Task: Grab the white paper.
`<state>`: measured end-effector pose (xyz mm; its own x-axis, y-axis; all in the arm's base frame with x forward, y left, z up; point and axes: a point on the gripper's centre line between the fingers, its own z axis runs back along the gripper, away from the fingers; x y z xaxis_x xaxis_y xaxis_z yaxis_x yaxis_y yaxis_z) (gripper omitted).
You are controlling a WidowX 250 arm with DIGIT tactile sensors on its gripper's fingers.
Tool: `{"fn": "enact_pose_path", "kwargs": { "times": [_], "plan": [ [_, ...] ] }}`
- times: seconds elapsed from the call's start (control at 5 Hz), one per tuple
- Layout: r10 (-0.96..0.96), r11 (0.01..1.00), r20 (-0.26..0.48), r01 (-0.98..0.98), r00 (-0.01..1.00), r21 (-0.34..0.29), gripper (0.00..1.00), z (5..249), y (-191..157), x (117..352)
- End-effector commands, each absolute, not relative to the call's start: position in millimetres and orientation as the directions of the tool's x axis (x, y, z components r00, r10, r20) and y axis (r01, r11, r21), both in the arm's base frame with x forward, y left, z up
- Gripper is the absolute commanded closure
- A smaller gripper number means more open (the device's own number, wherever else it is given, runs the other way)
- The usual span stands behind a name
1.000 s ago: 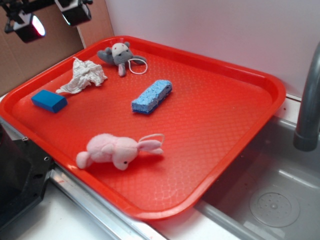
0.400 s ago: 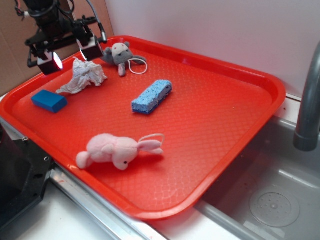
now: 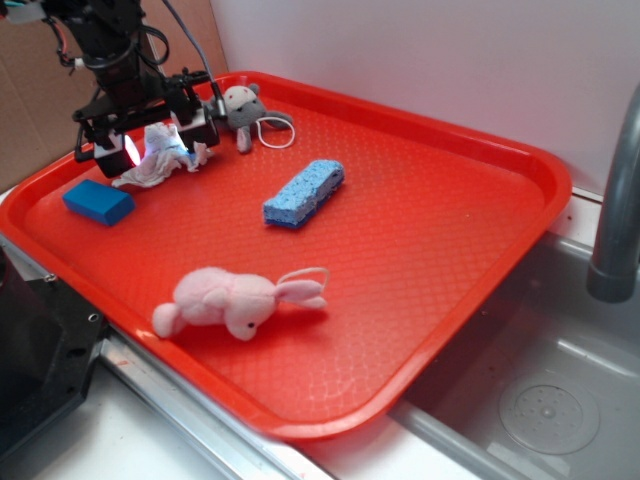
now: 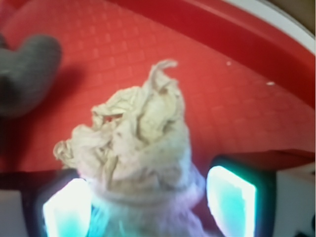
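Note:
The white paper [image 3: 152, 166] is a crumpled off-white wad at the back left of the red tray [image 3: 430, 220]. My gripper [image 3: 165, 140] has come down over it and stands open, one finger on each side. In the wrist view the white paper [image 4: 138, 143] fills the space between the two glowing pads [image 4: 231, 197], and its pointed tail sticks up away from my gripper [image 4: 148, 202]. A narrow strip of red tray shows between the wad and the right pad. The left pad sits close against the wad.
A grey-and-white plush toy [image 3: 240, 108] with a white loop lies just right of the gripper. A blue block [image 3: 98, 201] lies left front of the paper, a blue sponge [image 3: 303, 192] mid-tray, a pink plush toy [image 3: 225, 300] near the front. A sink [image 3: 540, 400] and faucet [image 3: 615, 200] are on the right.
The gripper has come down from above the tray's back left corner and now straddles the paper. The paper and the other things have stayed in place.

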<state>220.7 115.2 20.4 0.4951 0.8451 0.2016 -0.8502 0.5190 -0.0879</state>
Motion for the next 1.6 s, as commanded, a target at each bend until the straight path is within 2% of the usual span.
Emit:
{"fn": "enact_pose_path", "kwargs": {
  "times": [0.0,0.2,0.4,0.6,0.8,1.0,1.2,1.4],
  "plan": [
    [0.862,0.48,0.25,-0.869,0.441,-0.121,1.0,21,133,225],
    [0.868,0.468,0.252,-0.876,0.429,-0.12,1.0,22,134,223],
    [0.803,0.573,0.227,-0.818,0.551,-0.045,1.0,41,126,227],
    [0.729,0.675,0.195,-0.736,0.656,-0.051,1.0,78,109,225],
    [0.648,0.759,0.195,-0.646,0.736,-0.082,1.0,113,76,217],
    [0.522,0.851,0.147,-0.502,0.84,-0.152,1.0,145,33,199],
    [0.436,0.895,0.149,-0.41,0.887,-0.177,1.0,175,4,177],
    [0.377,0.919,0.178,-0.343,0.909,-0.195,1.0,192,-18,156]
  ]
}}
